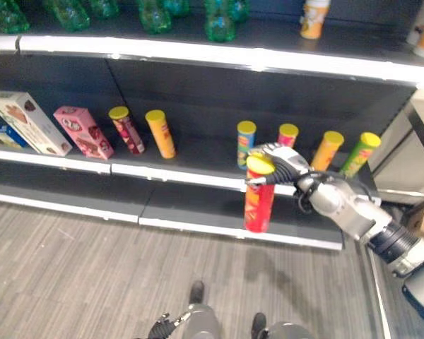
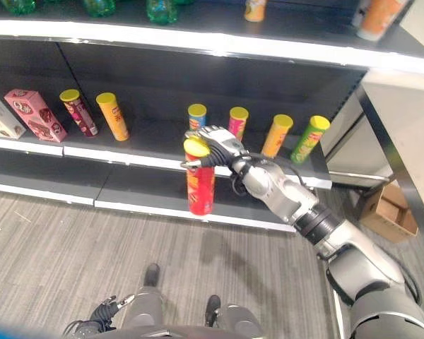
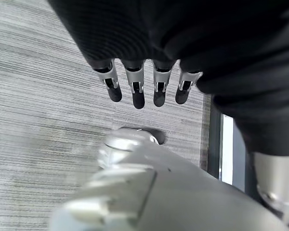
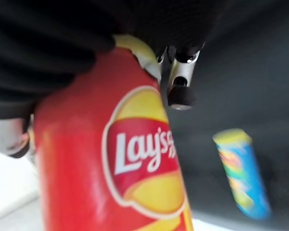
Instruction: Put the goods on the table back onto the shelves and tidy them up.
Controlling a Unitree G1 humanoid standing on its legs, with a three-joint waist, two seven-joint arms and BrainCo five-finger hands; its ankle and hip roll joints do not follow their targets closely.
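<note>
Right hand point(image 2: 215, 145) with fingers curled round the top of a red can point(image 2: 200, 180) — held upright before the shelf point(image 2: 127, 152), blue can point(image 1: 245, 141) just behind, left hand point(image 3: 135, 86) fingers straight — over floor.

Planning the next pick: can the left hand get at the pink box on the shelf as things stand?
Probably not yet. The left hand hangs low by the floor with straight fingers, far from the pink box, though nothing stands in front of that box.

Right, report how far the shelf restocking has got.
Already on the middle shelf: six chip cans, among them the blue can and the green can, plus snack boxes at the left. In hand: the right hand has its fingers curled round the red can, held upright before the shelf edge. Left: standing that can among the others. The left hand hangs open.
</note>
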